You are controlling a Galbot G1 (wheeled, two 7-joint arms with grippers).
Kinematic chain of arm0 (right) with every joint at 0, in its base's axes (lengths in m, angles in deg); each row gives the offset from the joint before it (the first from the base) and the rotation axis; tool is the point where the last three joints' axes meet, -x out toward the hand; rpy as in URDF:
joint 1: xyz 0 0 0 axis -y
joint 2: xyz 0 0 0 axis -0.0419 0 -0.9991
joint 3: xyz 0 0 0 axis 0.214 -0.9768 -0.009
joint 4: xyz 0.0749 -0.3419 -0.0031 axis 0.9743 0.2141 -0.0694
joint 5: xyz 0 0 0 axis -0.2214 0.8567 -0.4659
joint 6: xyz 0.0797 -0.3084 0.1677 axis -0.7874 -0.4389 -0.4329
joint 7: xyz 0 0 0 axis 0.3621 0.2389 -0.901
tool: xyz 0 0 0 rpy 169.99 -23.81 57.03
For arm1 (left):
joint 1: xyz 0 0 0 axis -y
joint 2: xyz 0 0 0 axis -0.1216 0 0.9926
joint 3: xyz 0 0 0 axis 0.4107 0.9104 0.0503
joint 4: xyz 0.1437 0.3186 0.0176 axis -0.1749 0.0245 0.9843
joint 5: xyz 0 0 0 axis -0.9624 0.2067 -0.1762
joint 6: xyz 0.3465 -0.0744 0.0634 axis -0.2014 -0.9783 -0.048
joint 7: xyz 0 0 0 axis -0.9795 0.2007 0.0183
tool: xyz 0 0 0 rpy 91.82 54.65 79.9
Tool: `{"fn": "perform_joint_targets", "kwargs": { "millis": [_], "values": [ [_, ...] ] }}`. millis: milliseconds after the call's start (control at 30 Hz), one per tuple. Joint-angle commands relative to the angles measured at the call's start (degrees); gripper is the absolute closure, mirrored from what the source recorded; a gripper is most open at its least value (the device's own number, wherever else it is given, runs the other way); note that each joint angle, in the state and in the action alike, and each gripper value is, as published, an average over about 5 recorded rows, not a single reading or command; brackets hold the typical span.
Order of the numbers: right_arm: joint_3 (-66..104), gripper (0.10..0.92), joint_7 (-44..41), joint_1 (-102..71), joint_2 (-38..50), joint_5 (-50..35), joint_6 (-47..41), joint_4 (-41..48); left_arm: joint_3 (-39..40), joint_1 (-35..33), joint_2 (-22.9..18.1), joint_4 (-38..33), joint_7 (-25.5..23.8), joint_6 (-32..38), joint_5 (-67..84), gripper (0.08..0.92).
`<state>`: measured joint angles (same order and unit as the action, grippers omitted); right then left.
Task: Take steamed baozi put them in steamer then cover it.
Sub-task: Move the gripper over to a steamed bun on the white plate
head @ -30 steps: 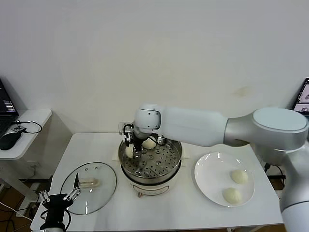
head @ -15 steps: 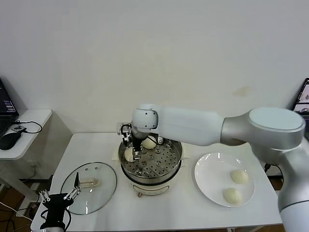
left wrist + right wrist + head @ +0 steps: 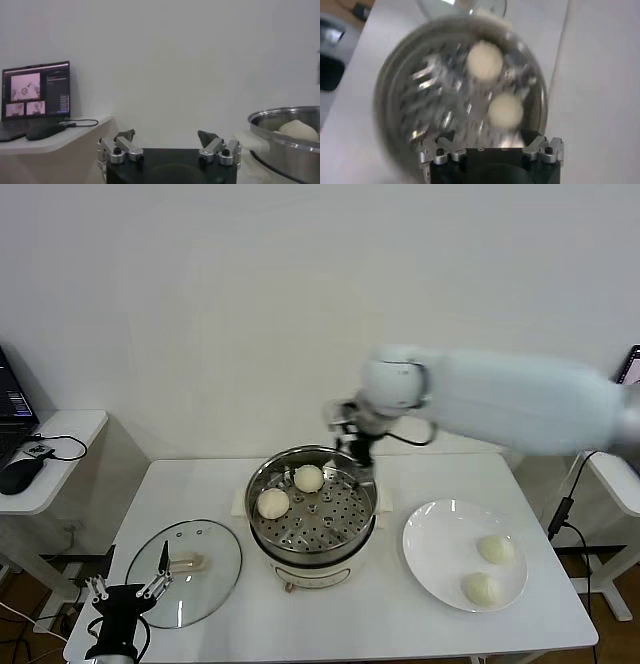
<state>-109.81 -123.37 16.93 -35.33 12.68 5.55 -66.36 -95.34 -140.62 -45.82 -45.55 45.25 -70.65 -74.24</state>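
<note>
The steamer (image 3: 318, 526) stands mid-table with two steamed baozi on its perforated tray, one at the back (image 3: 308, 478) and one at the left (image 3: 272, 503). My right gripper (image 3: 355, 440) hangs open and empty above the pot's far right rim. From its wrist I look down on both buns (image 3: 484, 60) (image 3: 505, 111) in the pot (image 3: 390, 100); the right gripper (image 3: 490, 147) holds nothing. Two more baozi (image 3: 495, 549) (image 3: 481, 588) lie on the white plate (image 3: 440, 534). The cover (image 3: 215, 559) lies flat on the table at the left. My left gripper (image 3: 128, 589) is parked open near the cover's front edge.
A side table (image 3: 60, 429) with a mouse and laptop stands left of the work table. In the left wrist view the left gripper (image 3: 167, 136) faces the wall, with the steamer's rim (image 3: 285, 125) at the right edge and the laptop (image 3: 35, 95) at the left. The wall runs close behind the table.
My right gripper opened and left a baozi on the tray's left side, then rose and swung right toward the pot's far rim. The left arm stayed put.
</note>
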Motion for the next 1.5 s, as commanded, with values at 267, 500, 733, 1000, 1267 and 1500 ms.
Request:
{"fn": "perform_joint_targets", "kwargs": {
  "millis": [267,500,733,1000,1267,1500],
  "values": [
    [-3.41,0.203,-4.52,-7.71,31.70,18.04,8.82,-12.89,1.24,0.25,-0.16,0.68,-0.14,-0.26,-1.22,0.177],
    [10.00,0.202,-2.61,-26.99,33.50,22.80,9.69,-11.05,1.43,0.20,-0.59,1.11,-0.15,-0.27,-1.64,0.177],
    [21.36,0.202,-1.47,-40.22,31.59,24.91,9.26,-8.46,1.68,-0.09,-1.33,1.64,-0.11,-0.20,-2.18,0.177],
    [25.43,0.202,-1.33,-46.37,29.34,26.20,9.30,-5.69,1.58,-0.30,-1.62,2.33,-0.06,-0.13,-2.32,0.177],
    [30.63,0.203,-1.46,-52.01,28.18,27.30,9.38,-3.33,1.53,-0.47,-1.76,2.54,-0.05,-0.14,-2.52,0.177],
    [33.07,0.203,-1.36,-54.74,27.24,27.87,9.44,-1.28,1.53,-0.27,-1.69,2.71,-0.04,-0.20,-2.60,0.177]
  ]
}}
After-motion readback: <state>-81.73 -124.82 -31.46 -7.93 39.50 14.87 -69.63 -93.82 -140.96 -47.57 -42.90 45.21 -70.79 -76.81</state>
